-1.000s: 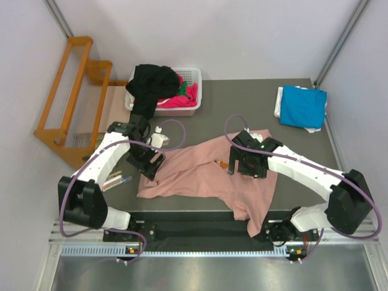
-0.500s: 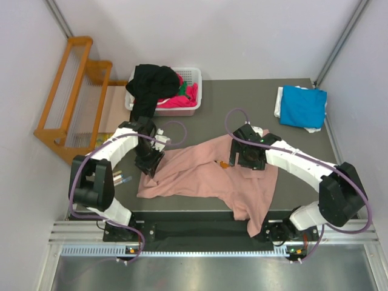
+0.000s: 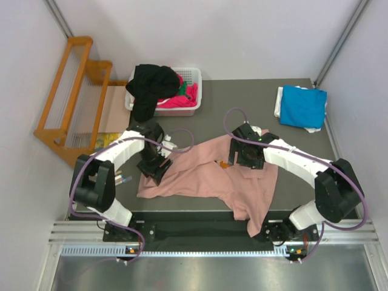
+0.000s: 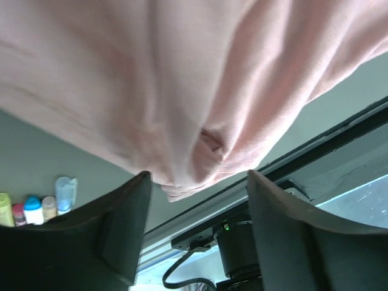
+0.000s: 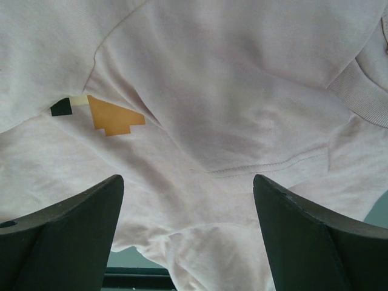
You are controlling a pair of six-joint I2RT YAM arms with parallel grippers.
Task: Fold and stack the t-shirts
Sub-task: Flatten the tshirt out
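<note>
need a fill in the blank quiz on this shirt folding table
The t-shirt spread at the near edge of the table is ____.
The folded blue t-shirt lies at the table's far ____ corner.
The shirt draped over the white basket is ____.
The jaws of the right gripper stand ____ over the orange print.
Missing words: pink, right, black, open.

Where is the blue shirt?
In the top view, the blue t-shirt lies folded on something white at the table's far right corner, away from the pink t-shirt.

Basket [image 3: 179, 111] partly under black shirt [image 3: 151, 85]
</note>
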